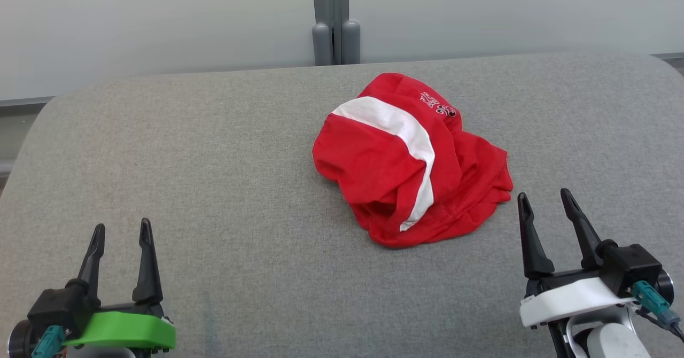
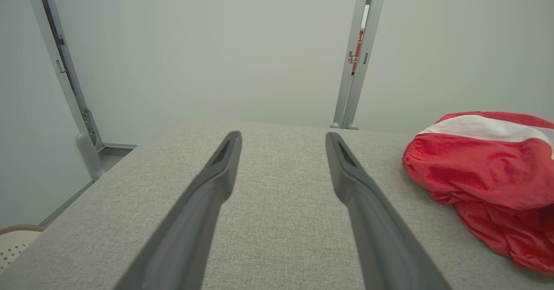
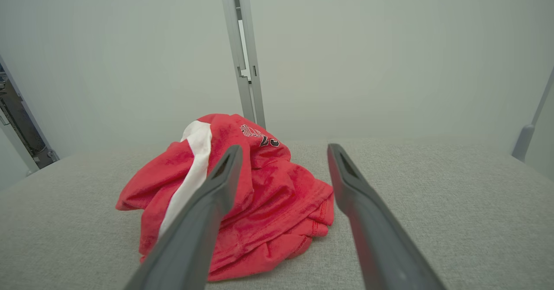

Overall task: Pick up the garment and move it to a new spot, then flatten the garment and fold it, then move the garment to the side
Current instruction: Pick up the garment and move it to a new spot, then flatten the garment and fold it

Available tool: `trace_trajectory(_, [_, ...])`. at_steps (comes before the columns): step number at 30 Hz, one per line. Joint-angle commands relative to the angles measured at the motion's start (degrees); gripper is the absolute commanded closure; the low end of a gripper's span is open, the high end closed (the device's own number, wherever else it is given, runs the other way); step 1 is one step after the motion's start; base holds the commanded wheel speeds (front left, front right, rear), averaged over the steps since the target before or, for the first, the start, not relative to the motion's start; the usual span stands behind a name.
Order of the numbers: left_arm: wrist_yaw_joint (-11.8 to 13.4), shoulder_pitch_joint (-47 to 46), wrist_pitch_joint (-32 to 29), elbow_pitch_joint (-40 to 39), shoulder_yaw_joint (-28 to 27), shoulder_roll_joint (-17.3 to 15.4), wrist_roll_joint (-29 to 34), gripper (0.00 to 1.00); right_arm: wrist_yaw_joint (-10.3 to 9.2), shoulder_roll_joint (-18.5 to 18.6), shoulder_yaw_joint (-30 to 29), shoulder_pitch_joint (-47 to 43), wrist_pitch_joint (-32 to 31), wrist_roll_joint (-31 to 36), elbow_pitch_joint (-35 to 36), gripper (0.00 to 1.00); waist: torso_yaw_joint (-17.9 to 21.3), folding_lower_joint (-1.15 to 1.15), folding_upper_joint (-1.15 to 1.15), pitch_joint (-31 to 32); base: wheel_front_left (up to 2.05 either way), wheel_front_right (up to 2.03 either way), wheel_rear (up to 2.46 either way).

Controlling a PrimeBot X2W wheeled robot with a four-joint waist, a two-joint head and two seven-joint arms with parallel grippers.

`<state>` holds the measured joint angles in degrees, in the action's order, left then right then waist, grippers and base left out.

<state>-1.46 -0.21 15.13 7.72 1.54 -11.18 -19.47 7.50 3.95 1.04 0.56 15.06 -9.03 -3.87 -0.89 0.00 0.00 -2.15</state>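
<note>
On grey surface (image 1: 214,149), crumpled red garment (image 1: 411,160), pale wall (image 1: 160,21) behind, left gripper (image 1: 122,224) and right gripper (image 1: 544,193) splayed

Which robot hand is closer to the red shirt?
The right gripper, on the white mount: it sits just beside the red garment. The left gripper, on the green mount, is far across the grey surface.

Cut off, covered, unreadable
The garment (image 2: 484,160) runs past the left wrist view's right edge; its dark print (image 1: 439,105) is too small to read; one finger (image 3: 203,212) of the right gripper (image 3: 283,146) covers part of it.
</note>
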Motion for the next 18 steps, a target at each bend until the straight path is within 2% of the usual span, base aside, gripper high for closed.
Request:
trace_trajectory(1, [-0.5, 1.1, 0.0, -0.1, -0.7, 0.4, 0.9, 0.0, -0.02, 0.2, 0.1, -0.6, 0.2, -0.2, -0.3, 0.0, 0.0, 0.0, 0.0, 0.1, 0.0, 0.0, 0.0])
trace_trajectory(18, [-3.5, 1.1, 0.0, 1.2, -4.2, 3.9, 4.4, 0.0, -0.01, 0.1, 0.0, -0.7, 0.2, -0.4, -1.7, 0.0, 0.2, 0.0, 0.0, 0.0, 0.0, 0.0, 0.0])
